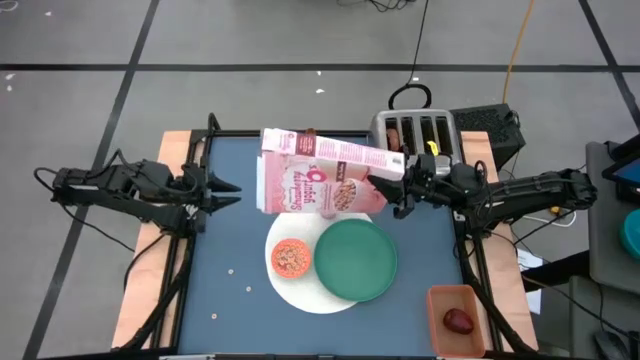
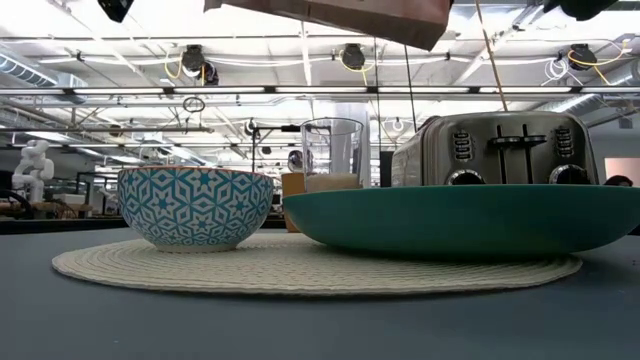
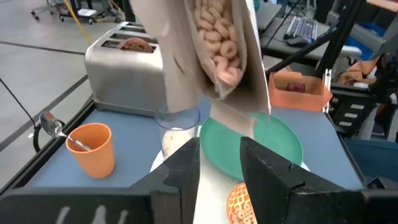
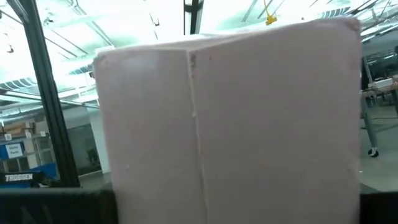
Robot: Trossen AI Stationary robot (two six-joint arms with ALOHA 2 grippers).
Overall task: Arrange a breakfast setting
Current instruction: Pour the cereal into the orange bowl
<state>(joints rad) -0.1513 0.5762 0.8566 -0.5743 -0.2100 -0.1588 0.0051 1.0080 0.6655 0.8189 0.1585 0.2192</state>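
My right gripper clamps one pink cardboard cereal box above one round green plate; left gripper spread.

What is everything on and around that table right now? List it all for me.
cereal box: one, pink, held in the air above the table
round placemat: one, white, table middle
green plate: one, on the white placemat
bowl: one, orange-patterned inside, on the white placemat
glass: one, clear, behind the plate
cup: one, orange, spoon inside
toaster: one, silver, far edge
bin: one, tan, dark-red fruit inside
left claw: empty, left side
right claw: gripping the box
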